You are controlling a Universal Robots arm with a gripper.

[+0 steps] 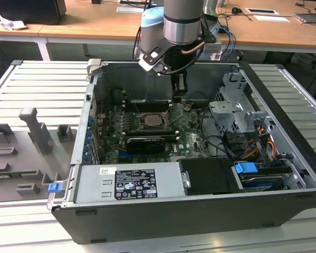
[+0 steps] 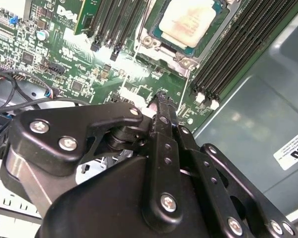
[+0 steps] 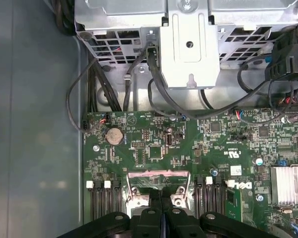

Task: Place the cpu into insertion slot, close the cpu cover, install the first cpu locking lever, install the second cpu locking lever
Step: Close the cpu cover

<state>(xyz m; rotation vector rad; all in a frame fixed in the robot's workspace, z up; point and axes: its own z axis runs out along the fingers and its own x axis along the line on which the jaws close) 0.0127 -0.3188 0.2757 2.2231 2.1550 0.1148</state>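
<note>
The cpu (image 2: 186, 20) is lying in the insertion slot (image 2: 150, 27) just ahead of the jaws' tips, with the cpu cover (image 2: 165, 51) standing open beside it. The gripper (image 2: 161, 95) is hanging there, jaws clenched on nothing. The tips risk slipping off the thin lever (image 2: 184, 89) beside them and gouging the green board (image 2: 89, 74).

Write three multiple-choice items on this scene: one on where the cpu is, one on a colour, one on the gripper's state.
1. Where is the cpu?
A) in the insertion slot
B) on a desk
C) on the drive cage

2. What colour is the circuit board?
A) red
B) green
C) white

3. How is the gripper?
A) wide open
B) shut on the cpu
C) shut and empty

Key:
1 A, its pale top sits inside the slot's metal rim.
2 B, the board around the slot is green.
3 C, the jaws meet with nothing between them.
</note>
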